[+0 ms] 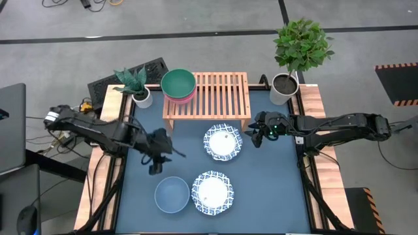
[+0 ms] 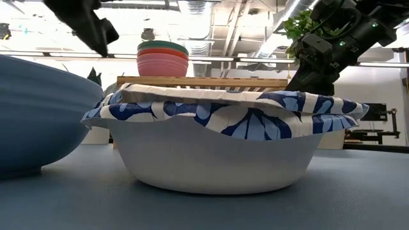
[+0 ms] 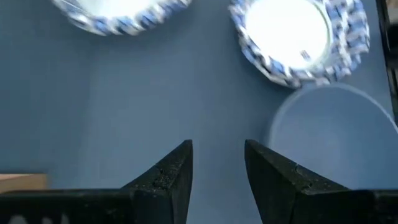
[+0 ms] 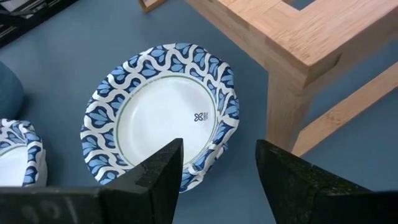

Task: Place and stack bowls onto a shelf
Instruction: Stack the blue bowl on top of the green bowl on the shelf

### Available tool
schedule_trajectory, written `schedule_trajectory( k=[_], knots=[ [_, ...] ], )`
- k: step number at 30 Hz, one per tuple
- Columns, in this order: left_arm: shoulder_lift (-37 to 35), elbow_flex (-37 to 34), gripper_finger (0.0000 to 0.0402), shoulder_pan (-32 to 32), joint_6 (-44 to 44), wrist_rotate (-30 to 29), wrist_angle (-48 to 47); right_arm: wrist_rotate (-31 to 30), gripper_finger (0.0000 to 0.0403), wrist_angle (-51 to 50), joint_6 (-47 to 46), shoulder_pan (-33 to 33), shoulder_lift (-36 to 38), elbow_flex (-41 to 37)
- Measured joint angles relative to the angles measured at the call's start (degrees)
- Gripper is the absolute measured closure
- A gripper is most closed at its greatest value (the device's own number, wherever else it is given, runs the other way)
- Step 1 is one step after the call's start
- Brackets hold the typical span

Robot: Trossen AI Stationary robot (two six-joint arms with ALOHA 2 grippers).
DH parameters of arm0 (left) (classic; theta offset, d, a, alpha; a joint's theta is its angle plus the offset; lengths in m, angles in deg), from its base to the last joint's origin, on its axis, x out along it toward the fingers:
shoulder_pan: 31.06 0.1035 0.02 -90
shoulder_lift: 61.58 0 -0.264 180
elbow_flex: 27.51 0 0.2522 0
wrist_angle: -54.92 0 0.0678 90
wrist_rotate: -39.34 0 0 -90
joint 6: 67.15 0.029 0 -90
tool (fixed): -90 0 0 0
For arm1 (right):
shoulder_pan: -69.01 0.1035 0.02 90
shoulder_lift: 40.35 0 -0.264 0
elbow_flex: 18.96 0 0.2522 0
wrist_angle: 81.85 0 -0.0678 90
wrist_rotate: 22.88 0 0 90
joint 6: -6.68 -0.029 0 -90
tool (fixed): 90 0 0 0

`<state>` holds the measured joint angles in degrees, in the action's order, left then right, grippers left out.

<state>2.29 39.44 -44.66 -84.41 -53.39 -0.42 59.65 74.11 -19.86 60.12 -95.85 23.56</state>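
Observation:
A teal bowl [image 1: 178, 81] sits nested in a pink bowl [image 2: 163, 65] on the left end of the light-wood shelf [image 1: 215, 94] at the table's far side. Two white bowls with blue patterned rims rest on the table, one [image 1: 223, 142] right in front of the shelf, the other [image 1: 212, 191] near the front edge. A grey-blue bowl [image 1: 172, 194] stands to the left of that second one. My left gripper [image 1: 159, 156] hangs open over bare table, left of the white bowls and just beyond the grey-blue bowl [image 3: 336, 124]. My right gripper [image 4: 217, 149] stands open at the right rim of the white bowl [image 4: 163, 112] beside the shelf's right leg [image 4: 289, 93].
A small potted plant [image 1: 137, 85] stands at the shelf's left and a taller one [image 1: 294, 52] at the far right corner. Open blue tabletop [image 1: 274, 189] lies to the right of the near bowls. The shelf's slats to the right of the stacked bowls carry nothing.

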Motion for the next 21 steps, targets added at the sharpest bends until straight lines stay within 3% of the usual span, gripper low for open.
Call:
schedule_trajectory(
  k=[10, 21],
  knots=[
    [8.4, 0.0, 0.0272, -10.6, -9.0, -2.4, 2.9, 0.0, 0.0177, 0.0, 0.0, 0.0, 0.0, 0.0],
    [20.0, 0.0, 0.0272, -14.2, -9.2, -4.0, 6.1, 0.0, 0.0177, -0.7, 0.0, 0.2, 0.0, 0.0]
  ],
)
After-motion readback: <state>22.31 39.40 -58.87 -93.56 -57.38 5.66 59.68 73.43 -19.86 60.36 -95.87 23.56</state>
